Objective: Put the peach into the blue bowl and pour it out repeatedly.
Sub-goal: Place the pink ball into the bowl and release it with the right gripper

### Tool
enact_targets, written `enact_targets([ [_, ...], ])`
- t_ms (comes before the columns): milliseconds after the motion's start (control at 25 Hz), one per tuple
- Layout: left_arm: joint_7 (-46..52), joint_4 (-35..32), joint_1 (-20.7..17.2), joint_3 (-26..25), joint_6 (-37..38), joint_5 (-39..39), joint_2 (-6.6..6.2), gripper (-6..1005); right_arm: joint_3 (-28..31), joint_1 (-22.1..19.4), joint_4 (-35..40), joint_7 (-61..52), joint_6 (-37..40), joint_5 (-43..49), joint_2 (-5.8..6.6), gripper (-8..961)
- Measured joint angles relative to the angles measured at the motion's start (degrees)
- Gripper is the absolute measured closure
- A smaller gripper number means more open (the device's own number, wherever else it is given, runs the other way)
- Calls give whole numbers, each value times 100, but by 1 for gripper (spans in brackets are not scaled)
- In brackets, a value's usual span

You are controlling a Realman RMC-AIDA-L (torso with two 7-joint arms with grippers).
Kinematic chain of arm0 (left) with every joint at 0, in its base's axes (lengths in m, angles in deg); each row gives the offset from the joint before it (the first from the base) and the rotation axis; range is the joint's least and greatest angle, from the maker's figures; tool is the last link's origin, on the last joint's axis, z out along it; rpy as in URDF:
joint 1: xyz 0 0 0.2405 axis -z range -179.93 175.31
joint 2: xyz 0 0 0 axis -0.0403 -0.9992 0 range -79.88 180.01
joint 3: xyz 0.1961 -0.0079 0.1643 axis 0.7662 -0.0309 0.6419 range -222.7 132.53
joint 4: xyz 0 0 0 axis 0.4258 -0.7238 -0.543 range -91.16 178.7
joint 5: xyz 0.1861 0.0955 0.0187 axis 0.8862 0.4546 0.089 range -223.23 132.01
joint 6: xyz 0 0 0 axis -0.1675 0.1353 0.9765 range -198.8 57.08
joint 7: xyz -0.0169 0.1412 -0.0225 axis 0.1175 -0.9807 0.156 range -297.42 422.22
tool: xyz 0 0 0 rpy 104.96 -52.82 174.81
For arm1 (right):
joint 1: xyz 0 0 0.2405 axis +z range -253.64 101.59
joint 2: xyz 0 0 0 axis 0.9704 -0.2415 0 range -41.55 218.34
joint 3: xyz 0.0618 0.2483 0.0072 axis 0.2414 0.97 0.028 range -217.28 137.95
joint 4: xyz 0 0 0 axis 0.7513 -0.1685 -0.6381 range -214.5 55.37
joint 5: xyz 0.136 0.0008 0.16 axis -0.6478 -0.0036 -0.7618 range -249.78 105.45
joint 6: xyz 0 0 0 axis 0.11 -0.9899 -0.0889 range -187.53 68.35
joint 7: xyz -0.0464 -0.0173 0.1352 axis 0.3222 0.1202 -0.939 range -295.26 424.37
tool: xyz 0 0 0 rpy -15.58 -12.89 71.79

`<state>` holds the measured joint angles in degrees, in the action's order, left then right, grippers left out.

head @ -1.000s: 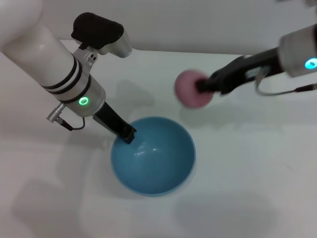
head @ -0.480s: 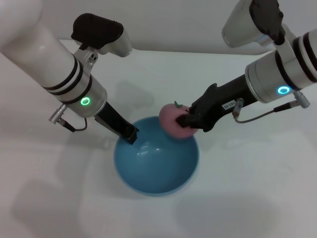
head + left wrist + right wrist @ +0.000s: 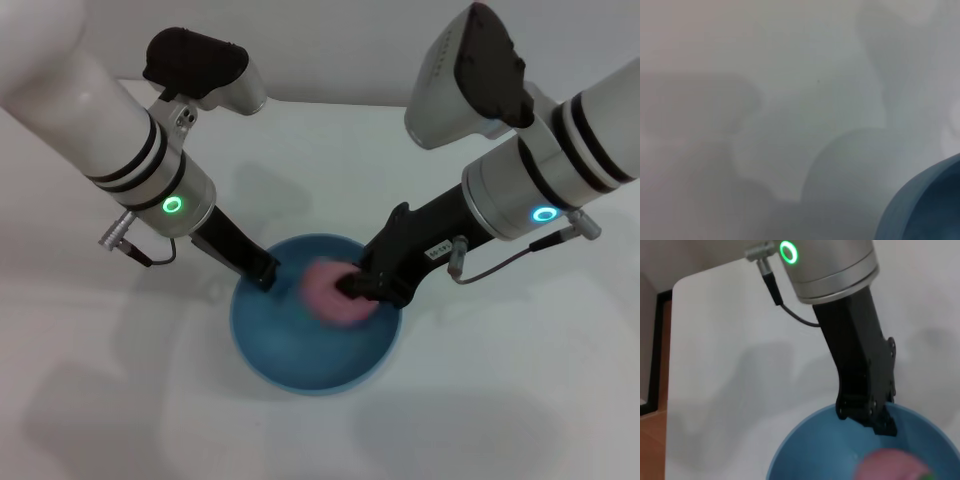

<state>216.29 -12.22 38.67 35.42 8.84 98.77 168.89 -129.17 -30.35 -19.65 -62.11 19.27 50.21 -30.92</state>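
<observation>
A plain white desk (image 3: 480,400) fills the head view. The blue bowl (image 3: 300,368) sits directly on it, lower centre of the frame, casting soft shadows.

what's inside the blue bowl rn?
The peach, held by the right gripper inside the blue bowl; left gripper clamps the rim. Bowl floor beneath the peach is hidden.

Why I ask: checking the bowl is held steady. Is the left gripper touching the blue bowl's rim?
Touching. In the right wrist view the left gripper is closed over the blue bowl at its rim; the head view agrees.
</observation>
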Motion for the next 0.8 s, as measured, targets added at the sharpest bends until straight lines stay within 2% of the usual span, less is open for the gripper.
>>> enact_targets([
  [320, 1, 1, -5, 0, 1, 1, 0, 1000, -221, 9, -6, -1, -2, -4, -3, 863],
  [520, 1, 1, 26, 0, 7, 2, 0, 1000, -654, 35, 4, -30, -230, 30, -21, 857],
  [680, 1, -3, 29, 0, 11, 1, 0, 1001, -696, 50, 13, -32, -356, 38, -21, 852],
  [800, 1, -4, 29, 0, 10, 2, 0, 1001, -672, 51, 18, -14, -361, 41, -21, 720],
])
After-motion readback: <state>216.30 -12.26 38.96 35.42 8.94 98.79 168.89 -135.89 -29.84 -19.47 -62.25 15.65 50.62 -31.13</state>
